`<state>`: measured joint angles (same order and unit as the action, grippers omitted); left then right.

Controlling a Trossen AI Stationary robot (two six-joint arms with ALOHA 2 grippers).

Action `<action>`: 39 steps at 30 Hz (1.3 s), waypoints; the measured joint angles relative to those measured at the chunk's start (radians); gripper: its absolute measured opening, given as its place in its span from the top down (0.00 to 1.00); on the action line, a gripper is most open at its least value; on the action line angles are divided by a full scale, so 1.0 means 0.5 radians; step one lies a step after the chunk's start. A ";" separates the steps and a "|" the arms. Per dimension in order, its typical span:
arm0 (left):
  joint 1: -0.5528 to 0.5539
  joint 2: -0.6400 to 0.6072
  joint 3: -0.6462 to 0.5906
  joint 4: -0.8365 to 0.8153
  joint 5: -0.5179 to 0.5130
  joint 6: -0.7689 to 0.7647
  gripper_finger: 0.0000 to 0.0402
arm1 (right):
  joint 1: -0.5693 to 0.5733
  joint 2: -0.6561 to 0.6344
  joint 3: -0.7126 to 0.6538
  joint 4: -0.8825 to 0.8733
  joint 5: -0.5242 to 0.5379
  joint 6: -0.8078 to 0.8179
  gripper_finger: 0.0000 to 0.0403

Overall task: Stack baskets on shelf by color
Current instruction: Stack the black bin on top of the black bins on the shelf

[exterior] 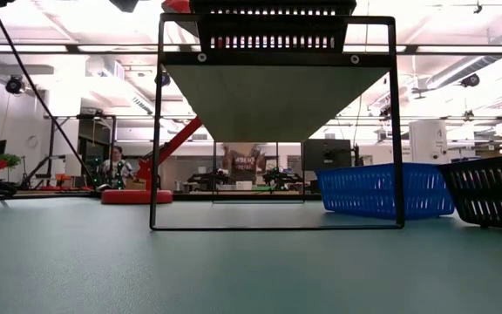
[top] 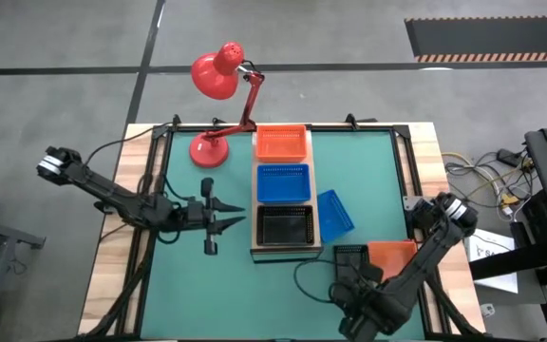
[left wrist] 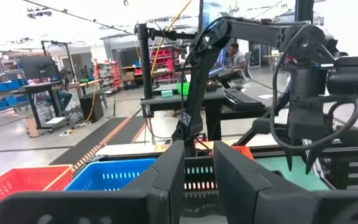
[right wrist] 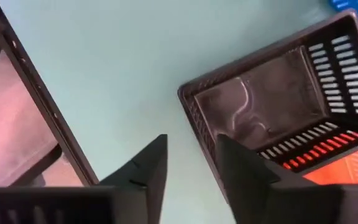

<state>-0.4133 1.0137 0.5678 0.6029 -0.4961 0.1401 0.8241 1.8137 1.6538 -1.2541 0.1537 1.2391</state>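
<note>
The light-wood shelf (top: 253, 214) carries a red-orange basket (top: 281, 142), a blue basket (top: 283, 182) and a black basket (top: 285, 225) in a row. A second blue basket (top: 335, 211) sits at an angle on the mat by the shelf's right side. Near the front right, a loose black basket (right wrist: 278, 106) lies beside and partly over an orange one (right wrist: 344, 171). My right gripper (right wrist: 191, 168) points down, open, its fingers above the black basket's corner and the mat. My left gripper (top: 224, 218) is left of the shelf, level, open and holding nothing, facing the shelf's black basket (left wrist: 197, 177).
A red desk lamp (top: 218, 74) stands at the far left of the green mat (top: 207, 285), its base (top: 207, 150) beside the shelf's far end. Cables run along the table's wooden border. The mat in front of the shelf is bare. People sit in the room beyond.
</note>
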 joint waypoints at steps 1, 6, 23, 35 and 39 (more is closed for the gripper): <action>0.000 -0.005 0.000 0.000 -0.001 -0.004 0.83 | -0.012 0.003 0.009 0.001 0.002 -0.009 0.66; 0.000 -0.006 0.000 0.002 -0.001 -0.006 0.83 | -0.063 0.002 0.013 -0.002 0.066 0.008 0.55; -0.017 -0.095 -0.005 -0.035 -0.006 -0.006 0.83 | -0.239 -0.002 0.083 0.005 0.044 0.551 0.52; -0.028 -0.092 -0.009 -0.037 -0.005 -0.004 0.83 | -0.240 0.031 0.054 0.007 0.028 0.800 0.52; -0.028 -0.092 -0.009 -0.038 -0.004 -0.004 0.83 | -0.245 0.120 0.048 0.000 -0.045 0.753 0.52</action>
<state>-0.4274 0.9676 0.5632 0.5838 -0.4979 0.1379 0.7013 1.8735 1.6778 -1.2541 0.1313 1.6155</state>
